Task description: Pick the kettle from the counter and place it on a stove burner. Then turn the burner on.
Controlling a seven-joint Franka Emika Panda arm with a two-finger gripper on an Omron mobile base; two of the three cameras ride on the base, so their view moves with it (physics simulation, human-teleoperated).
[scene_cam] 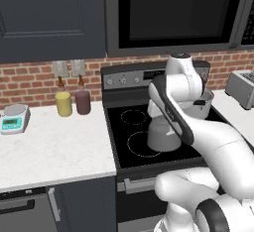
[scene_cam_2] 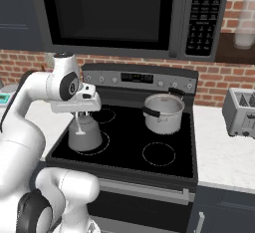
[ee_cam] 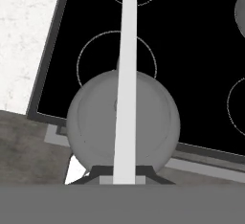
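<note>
At the far left of the left base view the white counter (scene_cam: 54, 146) carries a small scale, a yellow bottle and a dark red bottle along the brick wall, none of them in the way. Toward the middle of that frame the kettle (scene_cam: 162, 136) sits low over the large outlined stove burner (scene_cam: 135, 144) at the front left of the black cooktop (scene_cam: 130, 127); I cannot tell whether its base rests on the glass or hangs just above it. In the right base view the gripper (scene_cam_2: 78, 115) stands directly over the kettle at left centre, with the thin handle (scene_cam_2: 78, 122) rising into it. The step in hand looks like setting the kettle down: it would go best lowered straight and level, centred inside the white circle, and released only once the base is flat on the glass, so it neither tips nor slides. In the hand view the handle runs as a pale bar from the bottom centre up the middle of the frame, over the grey dome; the jaws appear pressed onto that handle, pinching it, though the fingertips themselves are barely seen. To the right, the bigger steel pot (scene_cam_2: 163, 112) occupies a rear burner, well apart from the kettle.
</note>
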